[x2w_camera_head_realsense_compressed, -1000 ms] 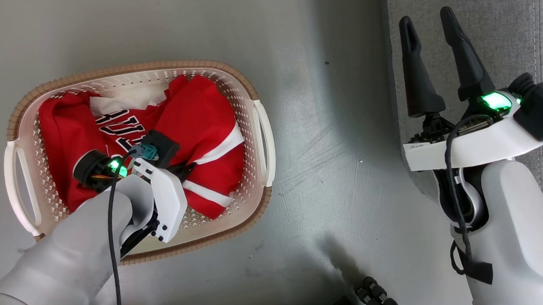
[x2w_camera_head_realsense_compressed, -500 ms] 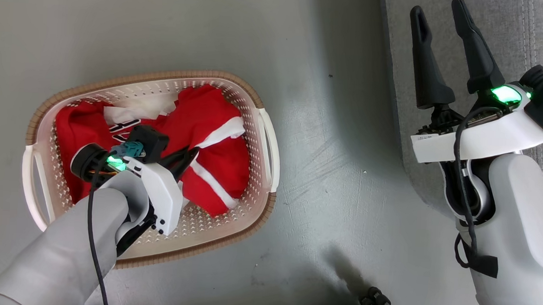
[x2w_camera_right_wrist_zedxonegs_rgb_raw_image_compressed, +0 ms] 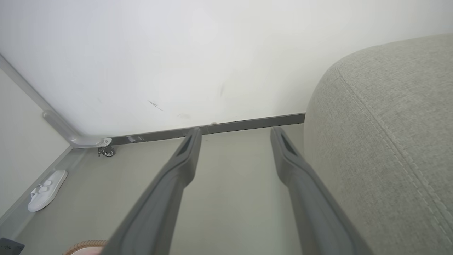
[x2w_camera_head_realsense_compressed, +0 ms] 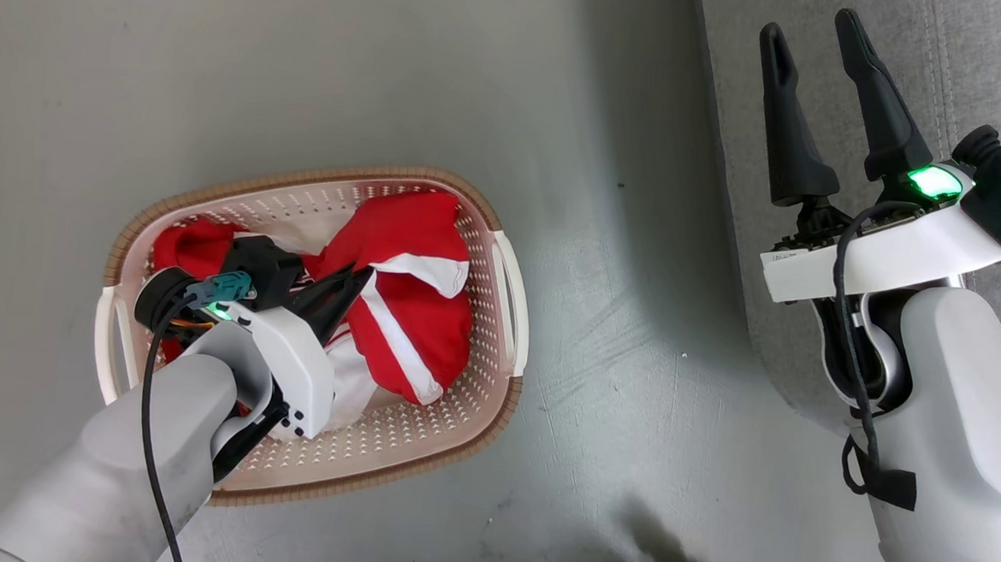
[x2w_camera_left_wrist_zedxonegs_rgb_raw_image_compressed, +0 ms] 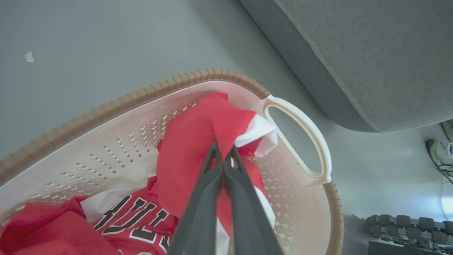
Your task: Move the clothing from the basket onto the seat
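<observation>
The basket [x2w_camera_head_realsense_compressed: 423, 448] stands on the grey floor with the red clothing in it. My left gripper [x2w_camera_head_realsense_compressed: 362, 275] is shut on a fold of the red shorts with white stripes [x2w_camera_head_realsense_compressed: 417, 311], which hang bunched from its tips. In the left wrist view the gripper [x2w_camera_left_wrist_zedxonegs_rgb_raw_image_compressed: 223, 148] pinches the shorts [x2w_camera_left_wrist_zedxonegs_rgb_raw_image_compressed: 194, 141] above the red jersey with black lettering [x2w_camera_left_wrist_zedxonegs_rgb_raw_image_compressed: 134, 226], which lies in the basket [x2w_camera_left_wrist_zedxonegs_rgb_raw_image_compressed: 141, 95]. At the right, my right gripper [x2w_camera_head_realsense_compressed: 809, 27] stands open and empty over the edge of the grey seat [x2w_camera_head_realsense_compressed: 983, 66]. From the right wrist, the gripper [x2w_camera_right_wrist_zedxonegs_rgb_raw_image_compressed: 235, 132] points along the seat [x2w_camera_right_wrist_zedxonegs_rgb_raw_image_compressed: 382, 141].
A white slipper [x2w_camera_right_wrist_zedxonegs_rgb_raw_image_compressed: 46, 189] lies by the wall at the far left of the floor. A shoe [x2w_camera_left_wrist_zedxonegs_rgb_raw_image_compressed: 440, 152] and a black ribbed object [x2w_camera_left_wrist_zedxonegs_rgb_raw_image_compressed: 407, 225] lie on the floor beyond the basket. Bare floor separates basket and seat.
My left gripper has risen with the shorts, pulling them into a bunch off the jersey. The head camera has shifted, so the basket sits lower and further right in its picture. The right gripper stays open.
</observation>
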